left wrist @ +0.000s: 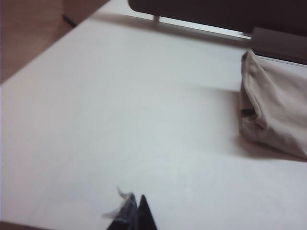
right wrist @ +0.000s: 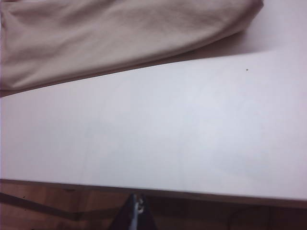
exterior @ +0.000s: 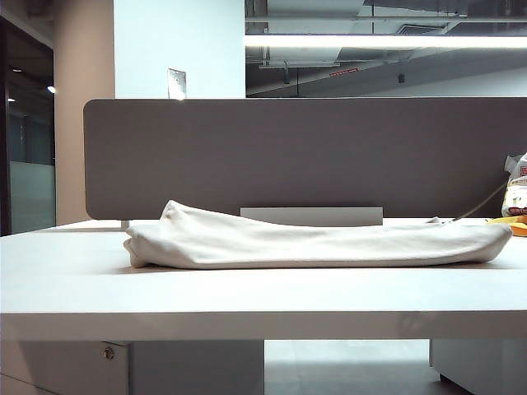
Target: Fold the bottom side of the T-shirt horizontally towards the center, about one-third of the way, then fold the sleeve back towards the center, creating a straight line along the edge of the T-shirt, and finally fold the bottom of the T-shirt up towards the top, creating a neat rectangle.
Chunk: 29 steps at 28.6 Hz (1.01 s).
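The T-shirt lies on the desk as a long, narrow, rounded bundle, folded over itself lengthwise, so the side folds look done. It is a loose strip, not yet a neat rectangle; the last fold of the hem up to the top seems left. The left gripper and right gripper both hang pressed together and empty, apart from the cloth, near the desk's front edge.

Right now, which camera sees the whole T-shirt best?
The exterior view: the T-shirt lies folded across the table, end to end. The left wrist view catches only one bunched end; the right wrist view shows just one long edge.
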### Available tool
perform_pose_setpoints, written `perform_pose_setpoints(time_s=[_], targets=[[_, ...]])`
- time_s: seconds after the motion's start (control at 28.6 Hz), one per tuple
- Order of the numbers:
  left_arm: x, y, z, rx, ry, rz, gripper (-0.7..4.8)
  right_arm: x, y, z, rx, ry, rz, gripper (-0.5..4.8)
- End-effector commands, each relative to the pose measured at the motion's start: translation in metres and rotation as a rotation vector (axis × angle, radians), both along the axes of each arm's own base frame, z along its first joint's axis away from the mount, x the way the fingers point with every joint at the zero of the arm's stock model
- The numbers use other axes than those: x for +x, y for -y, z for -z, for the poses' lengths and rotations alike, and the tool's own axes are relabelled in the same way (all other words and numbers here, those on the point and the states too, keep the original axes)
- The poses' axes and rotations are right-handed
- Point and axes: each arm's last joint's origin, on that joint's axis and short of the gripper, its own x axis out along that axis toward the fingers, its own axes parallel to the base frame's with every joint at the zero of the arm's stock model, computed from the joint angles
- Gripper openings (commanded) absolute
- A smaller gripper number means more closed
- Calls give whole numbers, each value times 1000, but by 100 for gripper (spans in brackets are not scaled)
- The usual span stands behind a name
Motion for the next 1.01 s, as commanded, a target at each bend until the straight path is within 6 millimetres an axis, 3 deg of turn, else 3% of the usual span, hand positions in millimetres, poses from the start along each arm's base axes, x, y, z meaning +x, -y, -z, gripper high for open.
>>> perform_pose_setpoints(time_s=[0.03,0.45,0.7,1.01], targets=[[3,0,3,15,27,15,-6,1,0,-2,-1,17,-2,-5],[10,-1,26,22,42,21,-6,1,0,-2,-1,19,-2,-5],[10,4,27,134,30,86,-6,1,0,-2,-1,19,-2,-5],[10,4,27,117,29,86,-6,1,0,-2,-1,19,-2,-5]])
